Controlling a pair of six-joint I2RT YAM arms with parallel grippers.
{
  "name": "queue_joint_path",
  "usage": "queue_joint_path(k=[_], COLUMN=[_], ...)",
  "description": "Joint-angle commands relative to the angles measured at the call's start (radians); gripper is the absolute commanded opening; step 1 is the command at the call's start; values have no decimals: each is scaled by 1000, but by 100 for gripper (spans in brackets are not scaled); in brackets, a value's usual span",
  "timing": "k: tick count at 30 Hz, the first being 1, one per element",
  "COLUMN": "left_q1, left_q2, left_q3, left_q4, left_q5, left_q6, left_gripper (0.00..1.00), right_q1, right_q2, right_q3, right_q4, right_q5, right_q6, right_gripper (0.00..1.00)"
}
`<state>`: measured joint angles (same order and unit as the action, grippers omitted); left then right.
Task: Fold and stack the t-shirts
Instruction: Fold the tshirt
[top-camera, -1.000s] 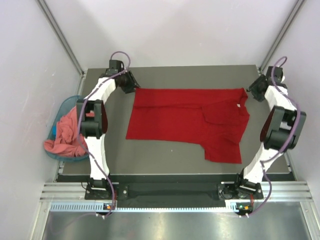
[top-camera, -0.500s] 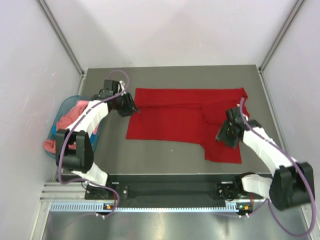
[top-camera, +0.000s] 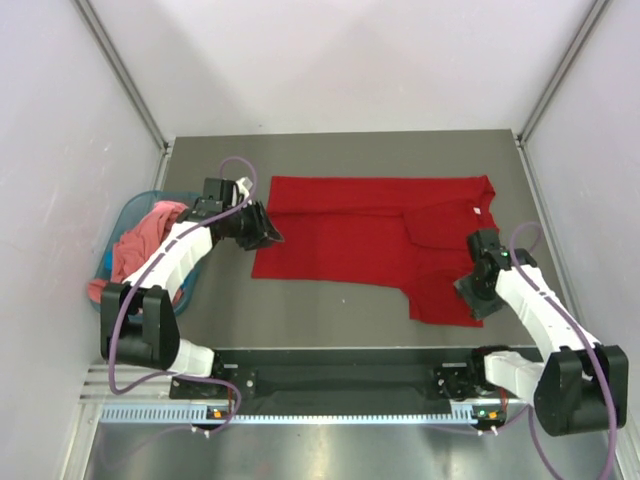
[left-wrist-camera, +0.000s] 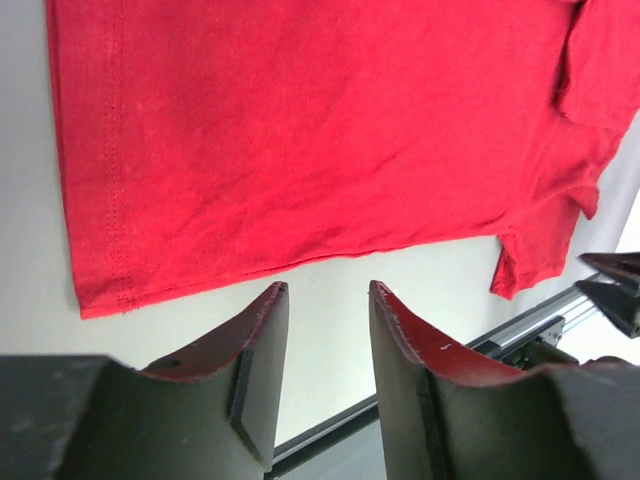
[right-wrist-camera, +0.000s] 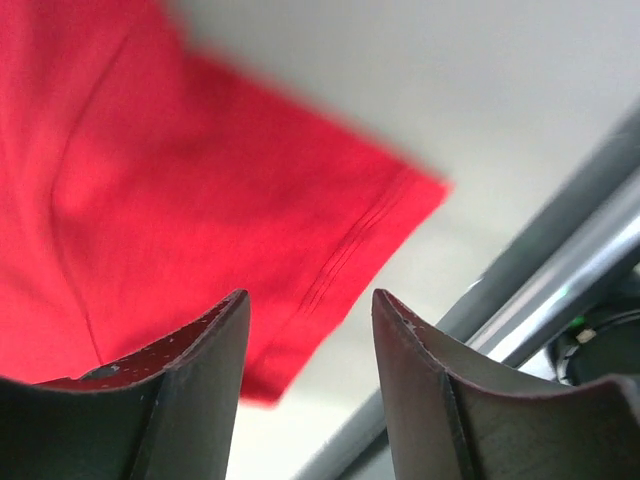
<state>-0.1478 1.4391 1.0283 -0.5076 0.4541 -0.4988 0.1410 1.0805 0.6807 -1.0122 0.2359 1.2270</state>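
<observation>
Above red t-shirt (top-camera: 350, 225) — right gripper (right-wrist-camera: 308, 300) shifted.

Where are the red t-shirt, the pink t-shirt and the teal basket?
red t-shirt (top-camera: 350, 230), top external view, middle of its body.
pink t-shirt (top-camera: 128, 250), top external view, bunched cloth inside the basket.
teal basket (top-camera: 122, 215), top external view, far left rim.

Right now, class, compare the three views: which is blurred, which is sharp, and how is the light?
Right wrist view: the red t-shirt is blurred, its edge smeared. Left wrist view: sharp, hem stitching crisp. Top external view: soft even light, no glare on the table.
</observation>
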Motion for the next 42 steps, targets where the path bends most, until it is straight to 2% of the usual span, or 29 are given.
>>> queue_joint_path(k=[1,4,10,18,33,37,38,40,42], left_q1=[-12,-18,-18,-16,-9,-6,-6,-4,-4], left_q2=[-58,-83,-80,-80,-78,-88,-100,-114,-118], left_q3=[-22,-49,-59,-63,-42,-43,-48,-54,-54], left_q4=[53,89,124,109,75,83,87,90,80], left_q5=[-14,-16,60,61,32,47,57,41,12], left_q6=[6,-6,-37,-21,-1,2,0,3,6], left_gripper=[42,42,42,43,43,43,43,43,43], right_q1=[-98,-174,-205,-205,-204,-199,-198,-198,-198], right_q2=[-28,-88,-166,-139,-30,-57,-88,-128,-198], right_q3=[17,-26,-151,-150,-219,-227,-233,-254,-263], right_q4=[-83,-36,47,26,139,147,150,153,156], right_q5=[135,141,89,114,157,207,229,238,233], right_q6=[68,57,104,146,190,213,216,221,220], right_gripper=[52,48,42,40,41,39,38,15,0])
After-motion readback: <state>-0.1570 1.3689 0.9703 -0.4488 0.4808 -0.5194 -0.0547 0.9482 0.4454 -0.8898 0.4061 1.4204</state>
